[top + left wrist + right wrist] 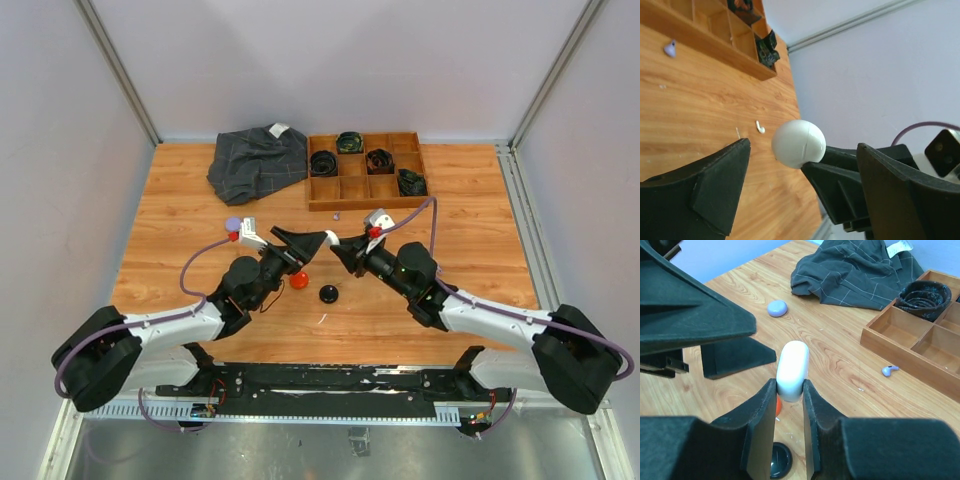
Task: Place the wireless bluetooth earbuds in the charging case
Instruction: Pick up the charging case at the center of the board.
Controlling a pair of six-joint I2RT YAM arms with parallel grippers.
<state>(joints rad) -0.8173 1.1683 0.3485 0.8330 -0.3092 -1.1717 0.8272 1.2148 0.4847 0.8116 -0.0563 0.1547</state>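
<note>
The right claw [790, 389] is pinching the closed charging case [793, 365] while the wide-open left claw [310, 248] is hovering beside it, needing a square, gentle bite at its seam.

Your table count
Four round cases [328, 293], two loose earbuds [760, 127], four coiled belts [323, 162], one cloth [255, 165], one tray [360, 204].

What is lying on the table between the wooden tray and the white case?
One small purple earbud, loose on the table, much nearer the wooden tray than the white case. The right wrist view shows it best.
</note>
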